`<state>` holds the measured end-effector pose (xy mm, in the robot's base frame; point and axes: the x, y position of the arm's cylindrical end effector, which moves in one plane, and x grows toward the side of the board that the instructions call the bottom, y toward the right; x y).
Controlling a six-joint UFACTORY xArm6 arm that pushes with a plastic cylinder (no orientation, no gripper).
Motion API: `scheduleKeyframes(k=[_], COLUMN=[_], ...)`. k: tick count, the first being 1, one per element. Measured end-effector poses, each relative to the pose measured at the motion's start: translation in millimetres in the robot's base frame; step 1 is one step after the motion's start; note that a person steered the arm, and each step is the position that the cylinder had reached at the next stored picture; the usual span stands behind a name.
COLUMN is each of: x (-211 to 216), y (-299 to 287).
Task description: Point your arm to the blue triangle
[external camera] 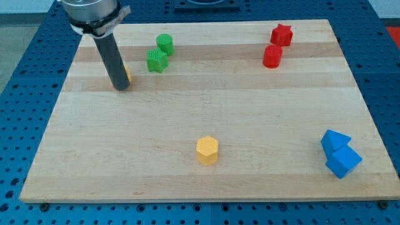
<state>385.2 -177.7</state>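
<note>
The blue triangle [334,140] lies near the view's bottom right, touching a blue cube-like block [343,161] just below it. My tip [120,87] rests on the board at the view's upper left, far from the blue triangle. A small yellow block [127,73] peeks out from behind the rod, mostly hidden. The tip is left of the two green blocks.
A green star-like block [157,60] and a green cylinder [165,44] sit at the top left of centre. A red star-like block [282,34] and a red cylinder [272,56] sit at the top right. A yellow hexagon [207,150] lies at the bottom centre.
</note>
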Motion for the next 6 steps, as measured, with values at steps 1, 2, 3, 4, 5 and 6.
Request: scheduleKeyframes(k=[1,2,3,4,5,6], x=[-14.3,-29.2,-44.5,-62.5,-75.7,-70.8], y=[0.1,0.5,-0.6,-0.6,-14.7,-34.0])
